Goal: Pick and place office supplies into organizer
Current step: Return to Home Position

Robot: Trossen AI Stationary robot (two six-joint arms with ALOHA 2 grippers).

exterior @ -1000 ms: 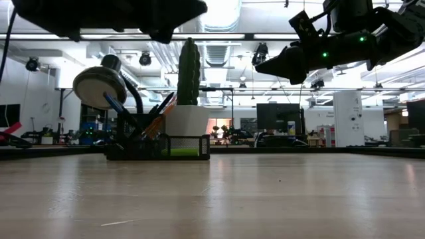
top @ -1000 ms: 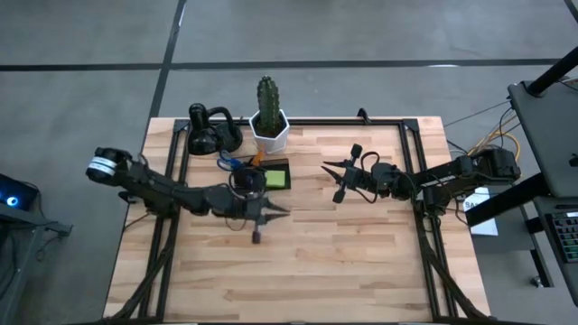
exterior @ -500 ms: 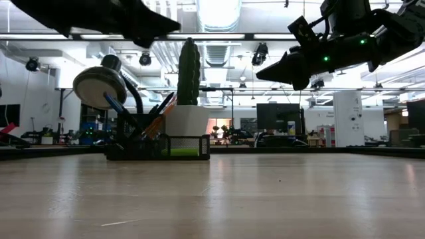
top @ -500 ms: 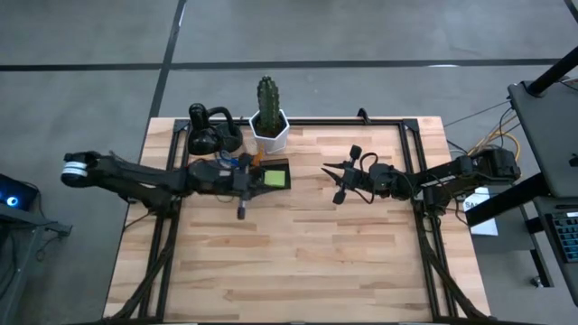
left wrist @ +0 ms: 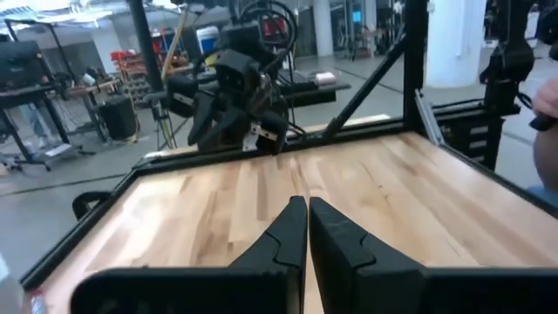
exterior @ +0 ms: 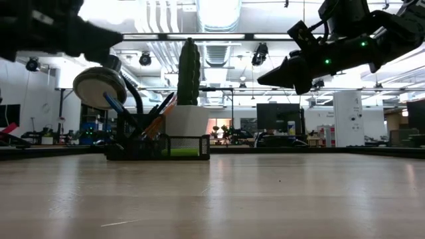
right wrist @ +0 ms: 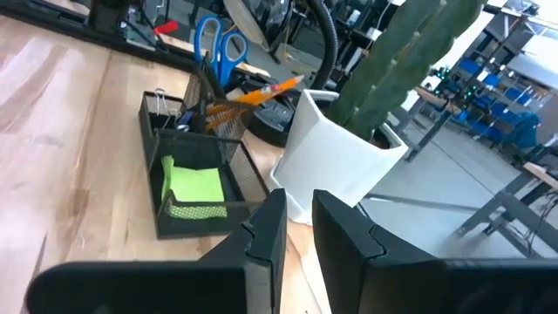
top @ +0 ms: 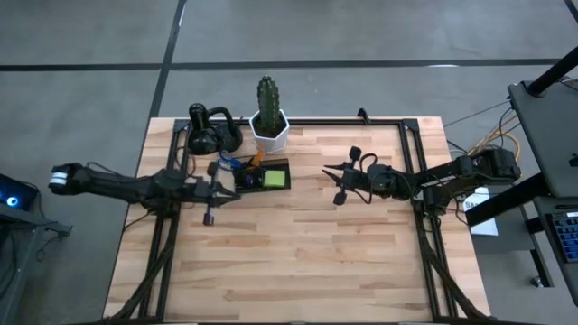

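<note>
Over tabletop, left end effector retreated from organizer.

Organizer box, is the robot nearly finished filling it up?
Nearly done. The dark mesh organizer box holds the lime-green sticky-note pad, blue-handled scissors and orange pencils. Nothing is in hand: the left gripper is shut, the right gripper nearly shut, both empty. No loose supplies show on the wooden table, so probably only parking the arms remains.

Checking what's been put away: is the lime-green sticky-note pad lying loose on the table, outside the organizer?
No, the sticky-note pad lies flat inside a compartment of the organizer.
</note>
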